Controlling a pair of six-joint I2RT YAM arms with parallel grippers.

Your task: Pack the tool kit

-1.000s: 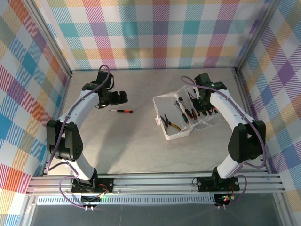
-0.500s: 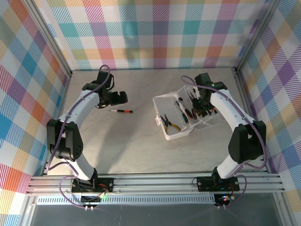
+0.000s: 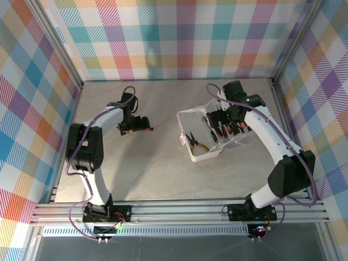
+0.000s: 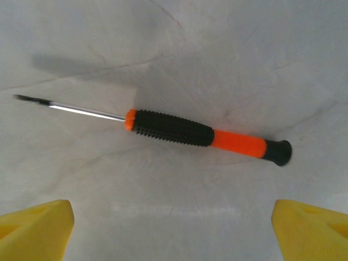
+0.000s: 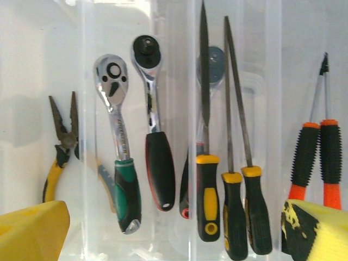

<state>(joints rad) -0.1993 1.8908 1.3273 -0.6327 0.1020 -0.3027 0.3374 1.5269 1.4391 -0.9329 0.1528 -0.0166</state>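
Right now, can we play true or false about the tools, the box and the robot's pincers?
1. The orange-and-black screwdriver lies on the table, outside the box. True.
2. The left pincer is squeezing the screwdriver. False: it is open and not touching it.
3. The yellow-handled pliers are in the box. True.
4. The box is shut. False: it is open, with tools showing inside.
5. The right pincer holds a ratchet. False: it is open over the box and holds nothing; the green-handled ratchet lies in the box.
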